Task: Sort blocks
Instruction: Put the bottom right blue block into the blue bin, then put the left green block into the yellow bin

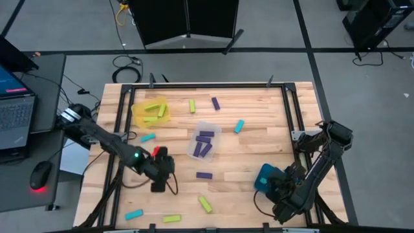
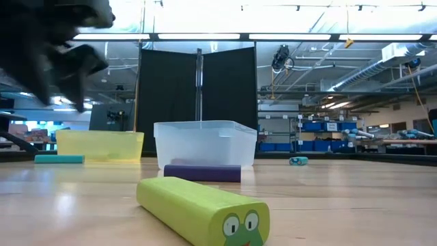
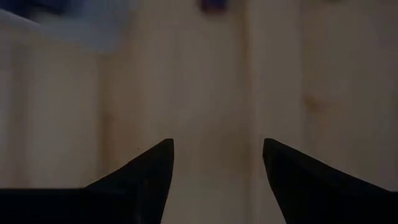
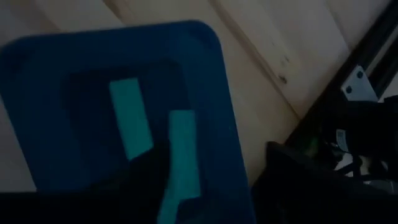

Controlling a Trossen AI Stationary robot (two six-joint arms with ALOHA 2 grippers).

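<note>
Here the left claw (image 1: 158,186) hangs wide and empty over bare surface (image 1: 259,116), the purple block (image 1: 204,175) lying nearest, just off toward the right arm, long axis pointing claw-ward, while the right claw (image 4: 217,180), spread apart, hovers above the teal tray (image 1: 264,176).

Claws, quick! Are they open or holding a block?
Left claw: open, holding nothing, above bare table.
Right claw: open, empty, over the teal tray.
</note>
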